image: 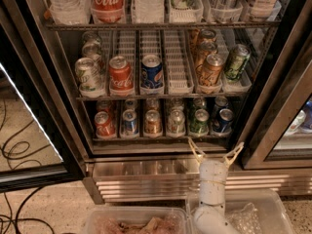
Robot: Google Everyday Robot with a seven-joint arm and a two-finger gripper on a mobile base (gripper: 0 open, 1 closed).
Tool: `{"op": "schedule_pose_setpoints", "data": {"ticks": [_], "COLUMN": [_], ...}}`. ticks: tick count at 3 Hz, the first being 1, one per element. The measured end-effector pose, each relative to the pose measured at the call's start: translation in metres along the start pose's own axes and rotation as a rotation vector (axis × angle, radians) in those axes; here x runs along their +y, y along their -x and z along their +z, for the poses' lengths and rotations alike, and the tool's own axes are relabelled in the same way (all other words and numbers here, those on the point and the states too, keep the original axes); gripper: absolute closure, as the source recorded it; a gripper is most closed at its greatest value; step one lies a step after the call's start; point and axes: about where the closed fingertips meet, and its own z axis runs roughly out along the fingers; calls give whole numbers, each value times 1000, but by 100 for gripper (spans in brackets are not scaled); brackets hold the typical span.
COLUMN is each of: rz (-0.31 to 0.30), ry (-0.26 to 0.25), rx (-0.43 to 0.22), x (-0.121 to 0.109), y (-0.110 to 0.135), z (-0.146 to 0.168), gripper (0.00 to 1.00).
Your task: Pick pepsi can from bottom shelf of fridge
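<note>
The gripper (215, 148) stands spread wide and empty before the fridge (146, 174) base, its arm cut off below. Beyond, the pepsi can (223, 121) sits rightmost on the bottom shelf (146, 139), its logo hard to make out.

Upright dark-blue pepsi can (224, 121), prob. far-right lane, bottom shelf (146, 140); gripper (215, 142) just below.
</note>
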Motion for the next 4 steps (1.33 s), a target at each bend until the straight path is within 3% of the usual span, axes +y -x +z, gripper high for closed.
{"op": "schedule_pose_setpoints", "data": {"ticks": [1,2,3,4], "rz": [63,63,63,63], "ry": [-2,-2,-2,-2], "rx": [13,13,13,13], "x": [7,7,7,7], "y": [-1,-1,-1,-1], "z": [4,4,4,4], "gripper": [0,0,11,29]}}
